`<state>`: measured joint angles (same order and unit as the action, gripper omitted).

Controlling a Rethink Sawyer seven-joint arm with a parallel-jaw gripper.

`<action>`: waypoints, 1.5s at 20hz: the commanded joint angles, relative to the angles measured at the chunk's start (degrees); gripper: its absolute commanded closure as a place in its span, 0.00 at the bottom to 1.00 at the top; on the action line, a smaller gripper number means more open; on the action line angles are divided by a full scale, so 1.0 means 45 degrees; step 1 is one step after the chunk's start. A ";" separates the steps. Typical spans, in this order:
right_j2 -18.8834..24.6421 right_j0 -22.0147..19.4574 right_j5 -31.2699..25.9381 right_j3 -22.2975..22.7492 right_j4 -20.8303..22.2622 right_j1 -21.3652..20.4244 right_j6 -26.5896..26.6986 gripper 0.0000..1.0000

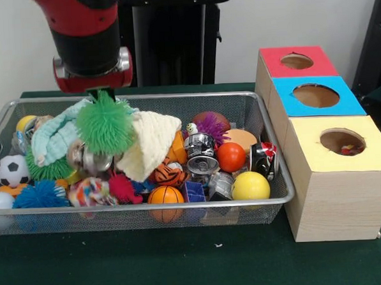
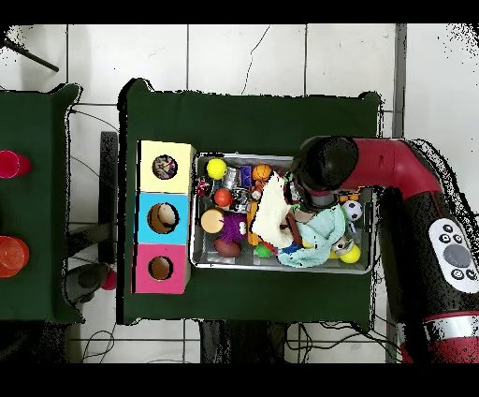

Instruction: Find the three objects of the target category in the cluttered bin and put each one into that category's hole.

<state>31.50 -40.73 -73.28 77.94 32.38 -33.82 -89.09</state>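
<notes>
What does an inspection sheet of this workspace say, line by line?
Surface: green table cloth, bare in front of the bin.
Job's things: wire bin; wooden box with red hole, blue hole, yellow hole holding something.
Clutter: balls, cans, cloths, koosh toys piled in the bin.
Gripper: gripper in view, its fingers hidden behind green koosh ball.
Cables: thin wires on the floor.
Surroundings: second table with red cup and orange cup.

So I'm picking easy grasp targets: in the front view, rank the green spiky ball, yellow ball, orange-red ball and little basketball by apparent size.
1. green spiky ball
2. yellow ball and basketball, alike
3. orange-red ball, though it sits farther back, so unsure
</notes>
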 commanded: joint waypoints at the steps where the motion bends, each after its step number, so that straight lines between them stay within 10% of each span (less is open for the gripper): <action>1: 0.1504 -0.0713 0.0549 0.1333 -0.1384 -0.0284 0.2763 1.00; 11: 0.1952 -0.1781 0.4242 0.2932 -0.3946 0.0605 -0.0443 1.00; 12: 0.1689 -0.1605 0.4098 0.2810 -0.3859 0.0517 -0.0090 0.00; 22: 0.1118 -0.1107 0.4270 0.2924 -0.3596 0.0299 -0.0357 0.00; 30: 0.0956 -0.0602 0.3157 0.1640 -0.1436 -0.0049 0.2438 0.00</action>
<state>37.47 -45.00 -53.81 85.76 19.71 -33.82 -89.09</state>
